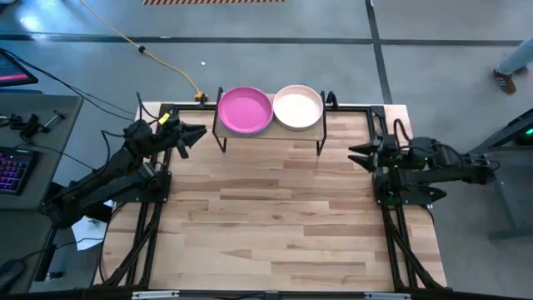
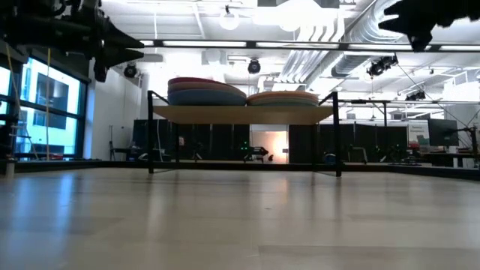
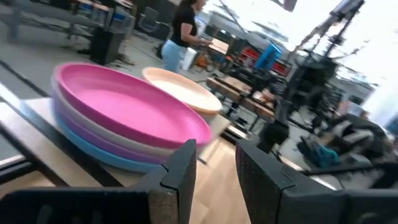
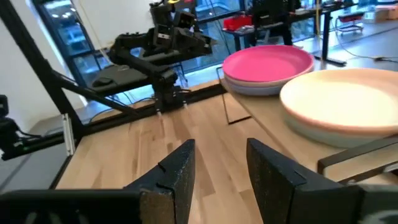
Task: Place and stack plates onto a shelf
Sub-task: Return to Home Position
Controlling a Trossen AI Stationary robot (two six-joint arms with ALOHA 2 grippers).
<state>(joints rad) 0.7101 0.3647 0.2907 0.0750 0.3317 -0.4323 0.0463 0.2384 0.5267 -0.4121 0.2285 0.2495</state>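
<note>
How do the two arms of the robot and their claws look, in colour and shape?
Both arms are black, jointed and slim. The left arm has a yellow mark near its wrist; the right arm shows a small green light. The left claw and right claw each have two flat, dark, angular fingers.

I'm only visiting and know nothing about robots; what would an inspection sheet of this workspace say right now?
Surface: wooden tabletop, only the shelf on it.
Job's things: shelf at the back edge holds two plate stacks, a magenta plate topping one, a cream plate the other.
Clutter: nothing seen.
Grippers: left end effector and right end effector open, empty, at the table's sides.
Cables: yellow cable on the floor behind the table.
Surroundings: keyboard left of the table; a person's shoe on the floor beyond.
</note>
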